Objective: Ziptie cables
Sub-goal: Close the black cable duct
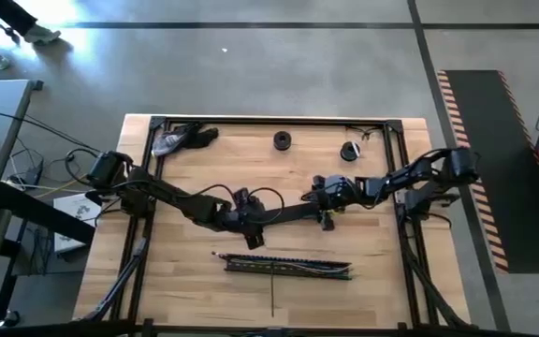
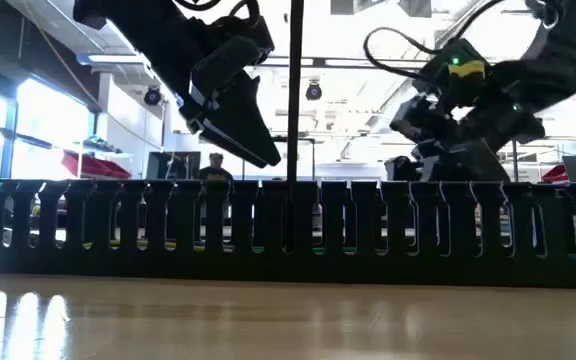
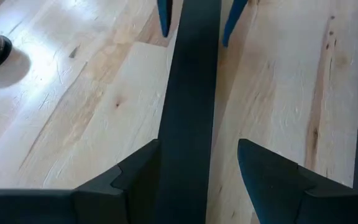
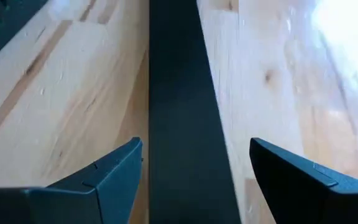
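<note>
Thin pale and greenish cables (image 1: 293, 270) lie in the long black slotted channel bar (image 1: 288, 266) near the front edge of the light wooden table (image 1: 185, 281). Above it, a long flat black strip (image 1: 288, 213) spans between both grippers. Left gripper (image 3: 199, 163) and right gripper (image 4: 195, 163) each have fingers spread, the strip running between them. No readable writing visible.

No text, label, brand, number or sign can be read in any of the four views; nothing legible shows on the arms, the table, the objects lying on it or the room behind.
</note>
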Tool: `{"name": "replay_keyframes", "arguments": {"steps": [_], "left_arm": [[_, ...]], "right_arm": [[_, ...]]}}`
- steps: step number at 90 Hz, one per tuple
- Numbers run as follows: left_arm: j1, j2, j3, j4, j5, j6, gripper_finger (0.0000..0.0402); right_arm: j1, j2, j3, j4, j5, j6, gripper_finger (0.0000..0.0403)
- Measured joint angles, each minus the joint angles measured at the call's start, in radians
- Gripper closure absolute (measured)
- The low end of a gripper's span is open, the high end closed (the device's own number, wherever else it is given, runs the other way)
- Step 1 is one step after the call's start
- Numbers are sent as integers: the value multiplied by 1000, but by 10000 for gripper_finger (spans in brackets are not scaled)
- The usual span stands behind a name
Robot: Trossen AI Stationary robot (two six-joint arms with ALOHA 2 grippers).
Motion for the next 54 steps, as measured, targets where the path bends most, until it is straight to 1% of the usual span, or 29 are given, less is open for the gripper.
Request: {"name": "replay_keyframes", "arguments": {"steps": [11, 22, 29, 40, 54], "left_arm": [[0, 0, 0, 2, 1, 0, 206], [-3, 0, 0, -4, 7, 1, 206], [-7, 0, 0, -1, 12, 24, 206], [-17, 0, 0, 4, -3, 61, 206], [-24, 0, 0, 4, -25, 62, 206]], "right_arm": [[2, 64, 5, 8, -7, 1, 125], [2, 119, 8, 23, -6, 39, 129], [3, 139, 9, 31, -8, 48, 146], [3, 156, 11, 45, -6, 47, 194], [5, 146, 10, 45, 18, 73, 196]]}}
